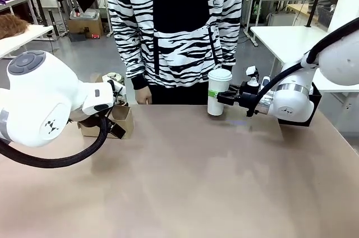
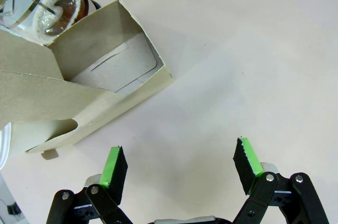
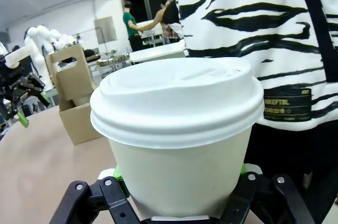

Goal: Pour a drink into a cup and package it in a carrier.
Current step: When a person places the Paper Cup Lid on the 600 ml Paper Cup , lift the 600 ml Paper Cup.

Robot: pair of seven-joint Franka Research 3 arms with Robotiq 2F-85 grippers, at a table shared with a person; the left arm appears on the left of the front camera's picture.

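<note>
The bench (image 1: 185,193) stretches across to a person (image 1: 174,24) in a zebra-striped jacket standing at its far edge. The brown carrier (image 1: 122,121) sits toward the far left corner, with a glass pitcher (image 2: 31,2) of dark drink (image 2: 67,11) just beyond it. The lidded white cup (image 1: 217,93) is near the far edge, right of middle, clamped in the right claw (image 1: 223,99). The left claw (image 2: 179,163) hangs with its fingers apart over bare bench beside the carrier.

Tan table (image 1: 185,182) — a person (image 1: 179,2) in a zebra-striped jacket (image 1: 129,24) beyond.
</note>
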